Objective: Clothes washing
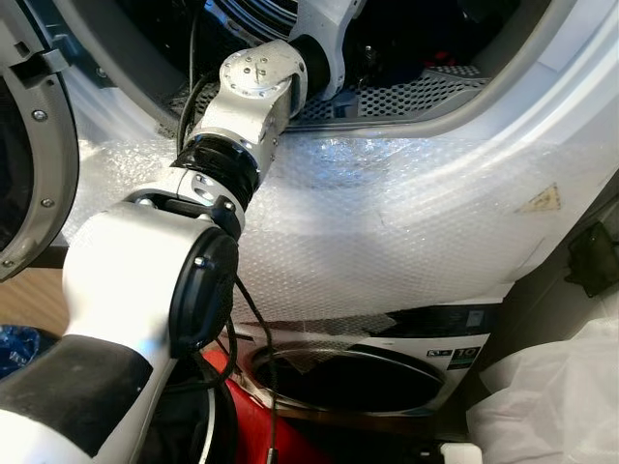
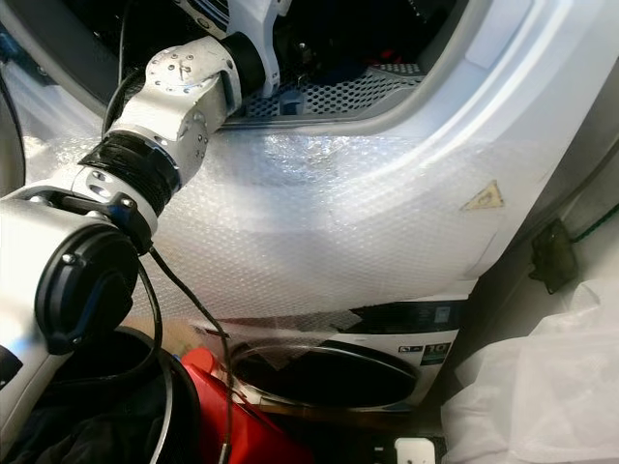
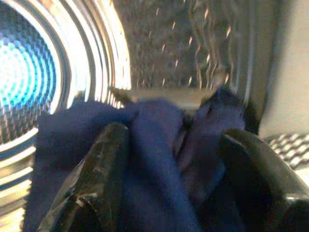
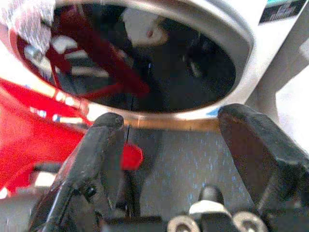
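Reaching up from the lower left of the left eye view, the left arm [image 1: 232, 126] — silver shell, black joint ring, loose black cables — passes over the rim of the upper machine [image 1: 406, 232] and into its dark opening. Bubble wrap [image 1: 387, 213] covers that machine's white front; a perforated grey ledge [image 1: 416, 95] sits at the mouth. Open door [image 1: 29, 145], round, grey-rimmed, at the far left. Below: a 2nd machine [image 1: 387, 362] with a round dark door. A white plastic bag [image 1: 551, 396] at lower right; a red item [image 1: 266, 416] beside dark fabric at the bottom.

Right eye view: same scene. A yellow triangular sticker [image 2: 482, 198] on the wrapped front; a black container [image 2: 116, 406] with dark clothing at lower left, touching the red item.

Left wrist view: left gripper [image 3: 174, 159] inside the steel drum [image 3: 63, 67], its 2 fingers [image 3: 104, 164] set apart, with a dark blue garment [image 3: 154, 159] bunched between and over them. Whether the fingers actually press the cloth cannot be told. A drum paddle [image 3: 169, 95] lies just behind the garment.

Right wrist view: right gripper [image 4: 169, 145], fingers spread wide with nothing between them, pointing at the lower machine's round glass door, which reflects red shapes. Speckled grey floor [image 4: 193, 169] beneath — blurred.
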